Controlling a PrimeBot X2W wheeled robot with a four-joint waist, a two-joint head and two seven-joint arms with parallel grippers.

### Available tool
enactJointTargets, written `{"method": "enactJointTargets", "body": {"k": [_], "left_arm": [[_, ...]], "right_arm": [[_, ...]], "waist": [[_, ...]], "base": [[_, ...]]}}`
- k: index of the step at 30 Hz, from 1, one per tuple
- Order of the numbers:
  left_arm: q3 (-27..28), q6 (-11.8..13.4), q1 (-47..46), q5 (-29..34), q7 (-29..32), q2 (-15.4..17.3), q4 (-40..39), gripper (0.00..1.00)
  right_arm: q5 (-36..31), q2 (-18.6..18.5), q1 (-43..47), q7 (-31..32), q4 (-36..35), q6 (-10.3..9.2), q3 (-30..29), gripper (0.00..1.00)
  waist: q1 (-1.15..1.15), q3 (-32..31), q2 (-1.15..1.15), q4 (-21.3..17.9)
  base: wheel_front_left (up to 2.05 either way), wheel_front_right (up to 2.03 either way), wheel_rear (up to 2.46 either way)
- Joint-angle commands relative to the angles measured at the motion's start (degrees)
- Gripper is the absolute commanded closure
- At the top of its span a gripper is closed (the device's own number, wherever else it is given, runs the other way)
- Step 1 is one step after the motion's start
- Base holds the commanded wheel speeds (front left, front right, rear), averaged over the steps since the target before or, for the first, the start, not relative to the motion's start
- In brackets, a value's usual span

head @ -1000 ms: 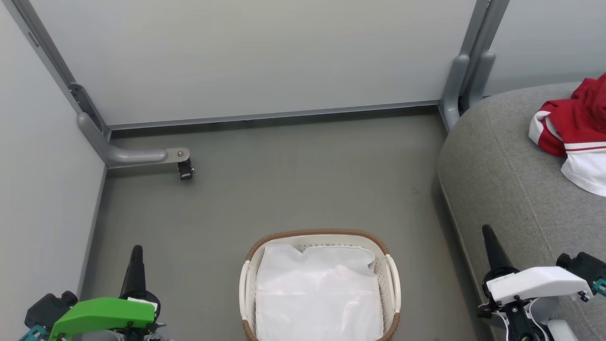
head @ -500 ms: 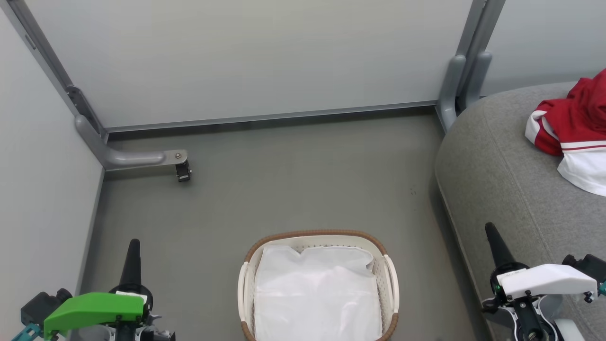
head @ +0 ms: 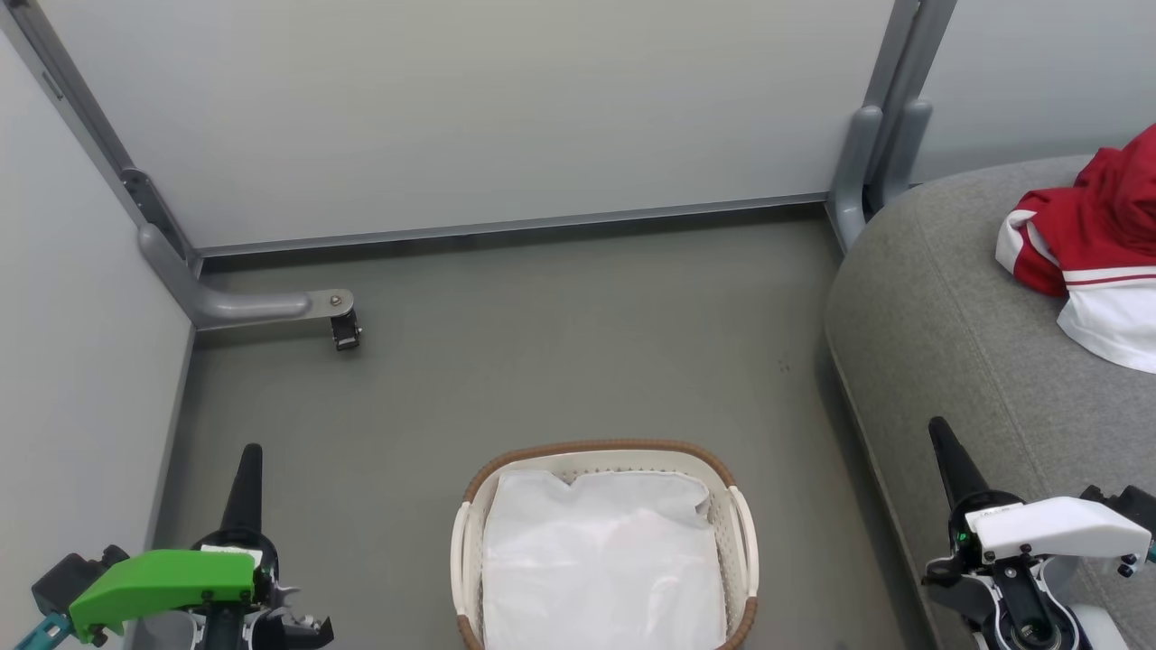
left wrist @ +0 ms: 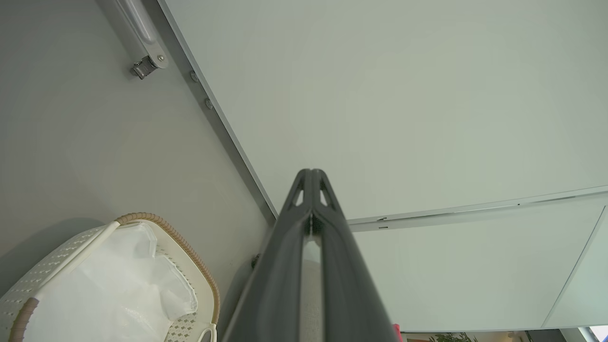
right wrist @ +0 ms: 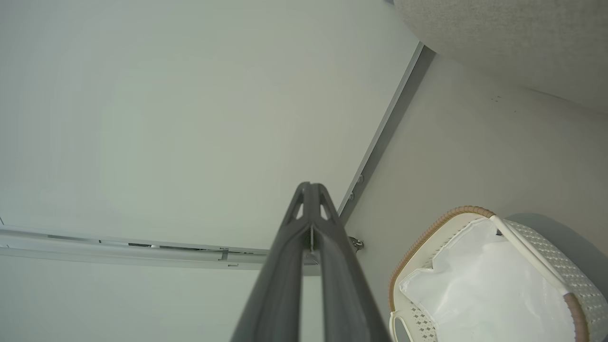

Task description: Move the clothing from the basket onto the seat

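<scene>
While the head view shows clothing on the seat, wrist views show left hand, right hand closed.

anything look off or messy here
Nothing spilled or damaged. The clothing lies in a crumpled heap on the seat, cut off by the view's right edge; the basket stands upright on the floor, holding a rumpled white liner.
</scene>
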Motion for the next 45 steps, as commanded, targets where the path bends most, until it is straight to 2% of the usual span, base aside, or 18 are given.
{"method": "enactJointTargets", "body": {"k": [1,33,45], "left_arm": [[0.3,-0.4,-1.1,-1.3,0.4,0.1,-0.6,1.0],[2.1,-0.5,-2.6,-14.1,4.2,0.0,-0.7,1.0],[2.0,-0.5,-2.5,-13.9,4.2,0.0,-0.7,1.0]], "right_arm": [[1.3,-0.4,-0.7,0.4,-0.5,-0.04,-0.4,1.0],[15.3,-0.3,-1.1,4.4,-0.6,-0.04,-2.5,1.0],[15.0,-0.1,-1.1,4.4,-0.6,-0.04,-2.6,1.0]], "waist": [[0.0,0.0,0.0,0.0],[0.0,-0.5,0.0,-1.1],[0.0,-0.5,0.0,-1.1]], "base": [[0.0,0.0,0.0],[0.0,0.0,0.0],[0.0,0.0,0.0]]}}
